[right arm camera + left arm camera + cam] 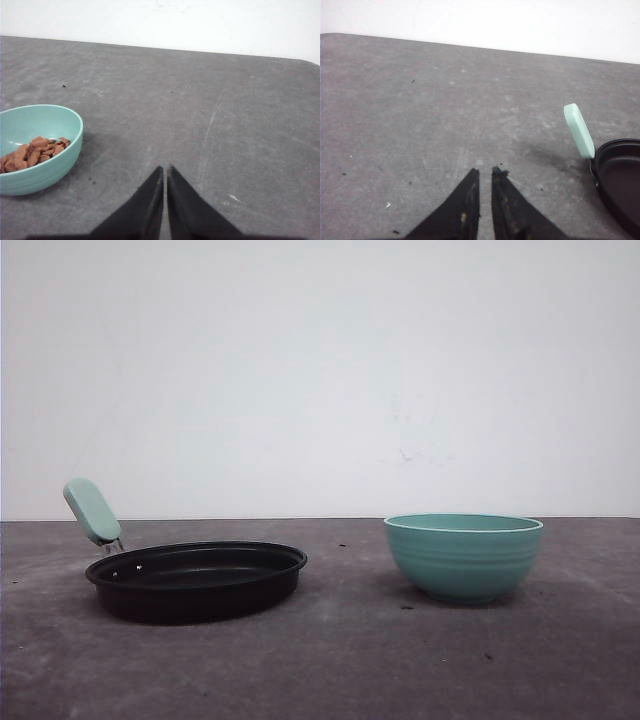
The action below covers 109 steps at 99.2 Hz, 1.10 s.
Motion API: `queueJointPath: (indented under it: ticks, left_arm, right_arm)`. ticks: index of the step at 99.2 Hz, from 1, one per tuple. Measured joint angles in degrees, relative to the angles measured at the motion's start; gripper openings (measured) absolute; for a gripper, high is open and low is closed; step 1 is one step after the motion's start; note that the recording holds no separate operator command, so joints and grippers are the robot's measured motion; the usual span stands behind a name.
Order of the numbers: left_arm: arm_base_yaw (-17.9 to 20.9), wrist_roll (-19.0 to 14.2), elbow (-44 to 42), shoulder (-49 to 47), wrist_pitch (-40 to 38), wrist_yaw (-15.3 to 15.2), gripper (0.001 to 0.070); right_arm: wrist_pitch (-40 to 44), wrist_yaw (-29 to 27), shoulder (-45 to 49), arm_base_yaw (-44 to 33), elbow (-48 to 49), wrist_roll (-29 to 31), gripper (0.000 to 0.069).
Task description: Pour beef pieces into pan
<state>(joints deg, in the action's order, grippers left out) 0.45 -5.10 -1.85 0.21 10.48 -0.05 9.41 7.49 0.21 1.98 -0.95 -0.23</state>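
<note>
Front view: low, near worktop [330, 660] level, facing the white wall, pan [196, 580] and bowl [464, 556] side-on. Left wrist view: angled down over bare worktop, sharing the pan's handle [579, 130]. Right wrist view: likewise angled down, sharing the bowl.

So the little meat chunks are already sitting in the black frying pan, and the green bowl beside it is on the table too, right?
Not quite. The meat chunks are in the green bowl, as the right wrist view shows. In the front view the black frying pan looks bare inside. The rest holds: pan and bowl both sit on the table.
</note>
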Motion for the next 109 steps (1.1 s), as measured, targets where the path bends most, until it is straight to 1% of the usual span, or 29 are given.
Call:
queueJointPath:
  ticks: [37, 42, 45, 50, 58, 59, 60, 68, 75, 84, 88, 91, 99, 103, 109]
  left_arm:
    - [0.0, -0.04, 0.0, 0.0, 0.0, 0.02, 0.0019]
    - [0.0, -0.66, 0.0, 0.0, 0.0, 0.04, 0.0019]
    - [0.0, -1.66, -0.02, 0.0, 0.0, 0.17, 0.0019]
    - [0.0, -4.44, 0.0, 0.0, 0.0, 0.72, 0.0019]
    - [0.0, -10.67, 0.0, 0.0, 0.0, 1.14, 0.0019]
    - [0.0, -11.02, -0.02, 0.0, 0.0, 1.14, 0.0019]
    - [0.0, -12.13, 0.0, 0.0, 0.0, 1.14, 0.0019]
    - [0.0, -17.0, -0.02, 0.0, 0.0, 1.14, 0.0019]
    - [0.0, -19.93, 0.0, 0.0, 0.0, 1.2, 0.0019]
    - [0.0, -21.62, -0.02, 0.0, 0.0, 1.68, 0.0019]
    - [0.0, -22.01, -0.02, 0.0, -0.02, 2.58, 0.0019]
    - [0.0, -22.21, -0.04, 0.0, -0.09, 3.87, 0.0019]
    - [0.0, -23.21, -0.13, 0.0, -0.44, 8.59, 0.0019]
    - [0.0, -24.26, -0.15, 0.0, -0.76, 10.88, 0.0019]
    - [0.0, -25.66, -0.35, 0.0, -1.73, 13.27, 0.0019]
  right_arm:
    - [-0.04, 0.0, 1.05, 0.0, 0.0, 4.74, 0.0012]
    - [-0.68, 0.0, 1.05, 0.0, 0.02, 5.03, 0.0012]
    - [-1.27, 0.0, 1.05, 0.0, 0.04, 5.14, 0.0012]
    - [-2.75, 0.09, 1.05, 0.0, 0.04, 5.33, 0.0012]
    - [-5.6, 1.29, 1.05, 0.0, 0.04, 6.86, 0.0012]
    - [-5.81, 1.53, 1.05, 0.0, 0.04, 7.15, 0.0012]
    - [-6.03, 1.68, 1.05, 0.0, 0.04, 7.48, 0.0012]
    - [-7.04, 3.58, 1.05, 0.0, 0.04, 10.51, 0.0012]
    - [-7.45, 5.7, 1.05, 0.0, 0.04, 13.35, 0.0012]
    - [-8.07, 6.29, 1.05, 0.0, 0.04, 15.87, 0.0012]
    - [-8.09, 6.47, 1.05, 0.0, 0.04, 17.09, 0.0012]
    - [-8.07, 6.91, 1.05, 0.0, 0.04, 18.12, 0.0012]
    - [-8.87, 7.85, 1.05, 0.0, 0.04, 20.96, 0.0012]
    - [-9.6, 8.52, 1.05, 0.0, 0.02, 22.67, 0.0012]
    - [-9.44, 8.87, 1.05, 0.0, -0.87, 25.27, 0.001]
